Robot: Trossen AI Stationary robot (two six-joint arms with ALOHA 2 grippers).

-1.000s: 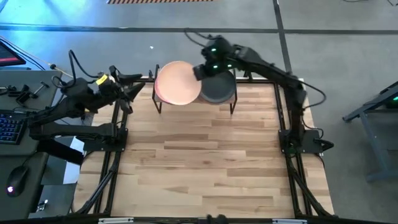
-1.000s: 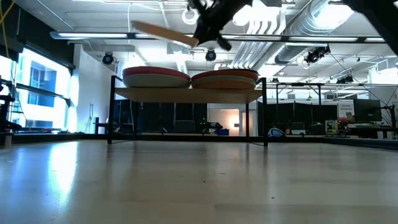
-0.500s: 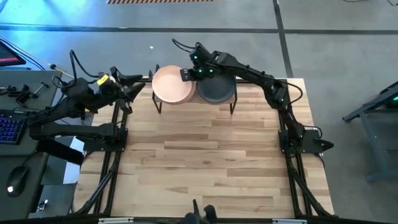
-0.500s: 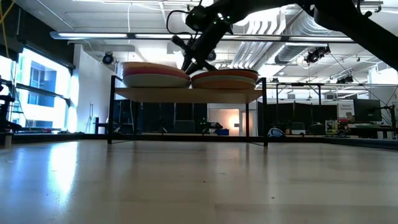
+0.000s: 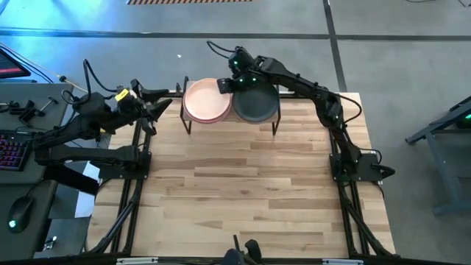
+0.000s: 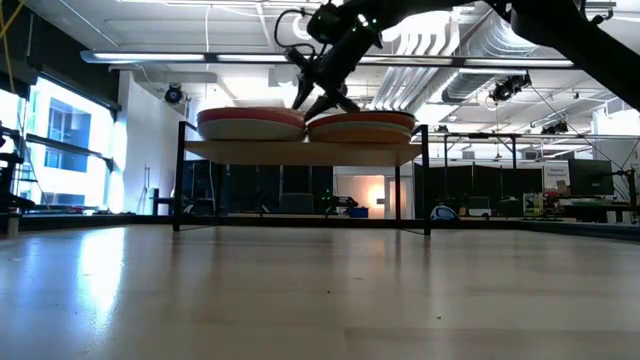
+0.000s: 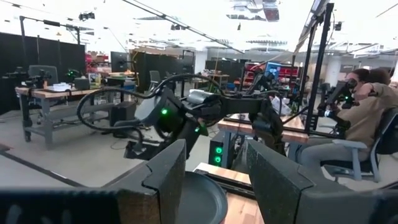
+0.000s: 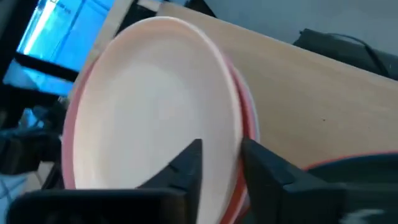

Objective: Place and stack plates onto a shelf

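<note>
The right gripper (image 5: 223, 86), fingers parted and released, is hovering at the cream-peach plate (image 5: 204, 101) topping the left stack on the shelf (image 5: 274, 116), upper centre, beside the black plate (image 5: 257, 104). The left gripper (image 5: 163, 107), parted, is waiting at the counter (image 5: 243, 184) edge.

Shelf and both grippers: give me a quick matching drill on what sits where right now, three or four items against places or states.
Column 1:
1. cream-peach plate
2. black plate
3. right gripper
4. left gripper

Column 2:
A. top of the right-hand stack on the shelf
B. off the shelf's left end, holding nothing
C. top of the left-hand stack
D. above the shelf, between the two stacks, fingers apart

Pairs: 1-C, 2-A, 3-D, 4-B
</note>
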